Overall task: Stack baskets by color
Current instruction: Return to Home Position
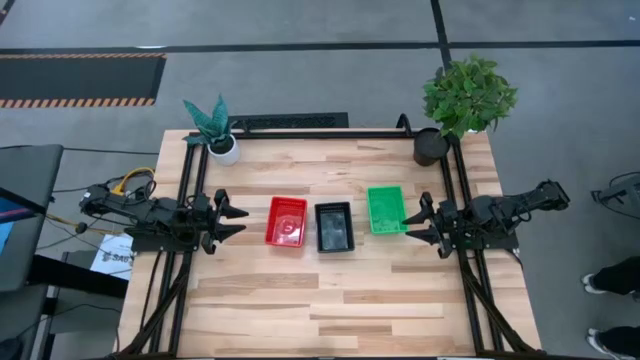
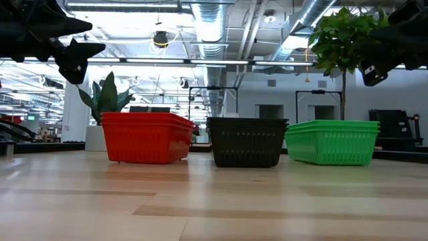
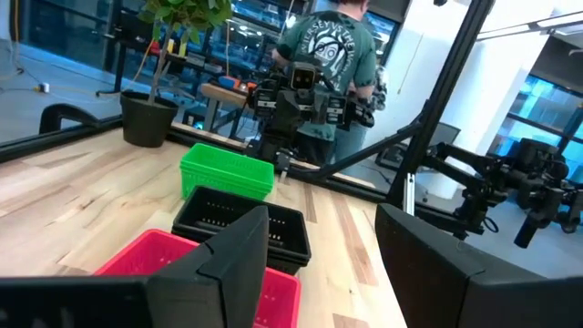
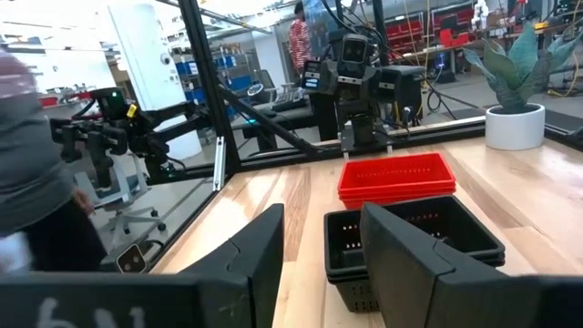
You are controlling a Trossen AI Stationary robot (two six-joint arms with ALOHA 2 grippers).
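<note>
Overhead, red baskets (image 1: pixel 287 221), black baskets (image 1: pixel 334 226) and green baskets (image 1: pixel 386 210) look single; the low view shows stacked rims. Left pincer (image 1: pixel 240 221) and right pincer (image 1: pixel 412 225) are partly open.

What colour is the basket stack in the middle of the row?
Black. The middle stack shows best in the low view.

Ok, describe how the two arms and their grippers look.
Both arms are black, built of blocky jointed segments. The left arm has a yellow cable looping near its base; none shows on the right arm. The left gripper and right gripper each carry two dark, flat, wedge-shaped fingers that taper towards the tips. No markings are readable.
</note>
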